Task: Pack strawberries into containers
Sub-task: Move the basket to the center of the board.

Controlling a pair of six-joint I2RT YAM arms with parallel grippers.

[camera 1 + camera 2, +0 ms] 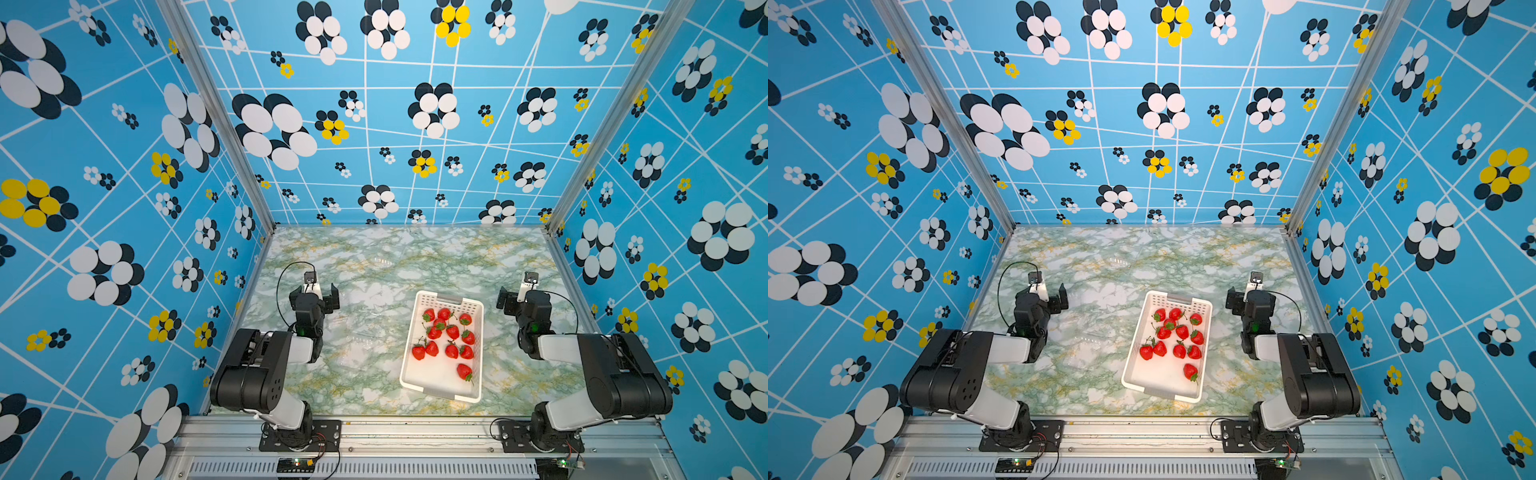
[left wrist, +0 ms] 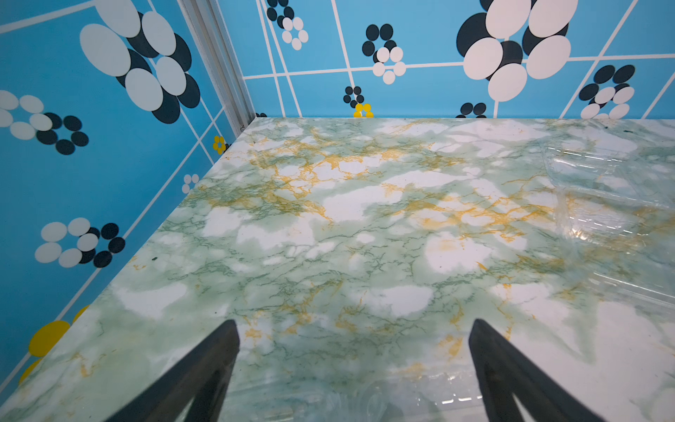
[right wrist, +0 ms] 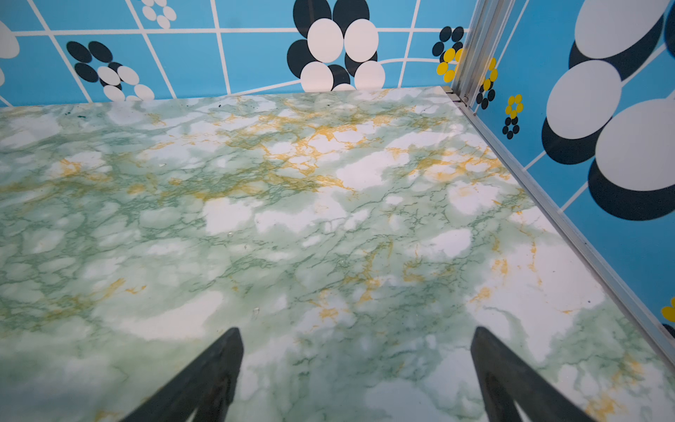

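Observation:
Several red strawberries (image 1: 446, 340) (image 1: 1177, 343) with green caps lie in a white perforated basket (image 1: 451, 298) (image 1: 1179, 298) right of centre, in both top views. Clear containers are faint on the marble table: one at the back (image 1: 382, 262) (image 1: 1119, 262) and one between the left arm and the basket (image 1: 361, 332) (image 1: 1088, 345). The left wrist view shows clear containers (image 2: 599, 175) to one side and clear plastic (image 2: 365, 400) under the jaws. My left gripper (image 1: 315, 296) (image 1: 1044, 296) (image 2: 353, 327) is open and empty, left of the basket. My right gripper (image 1: 521, 297) (image 1: 1252, 297) (image 3: 356, 331) is open and empty, right of it.
The marble-patterned table (image 1: 415, 245) is boxed in by blue flower-patterned walls (image 1: 374, 124) on three sides, with aluminium posts at the back corners. Both arm bases are bolted to the metal rail (image 1: 415, 432) along the front edge. The right wrist view shows only table and wall.

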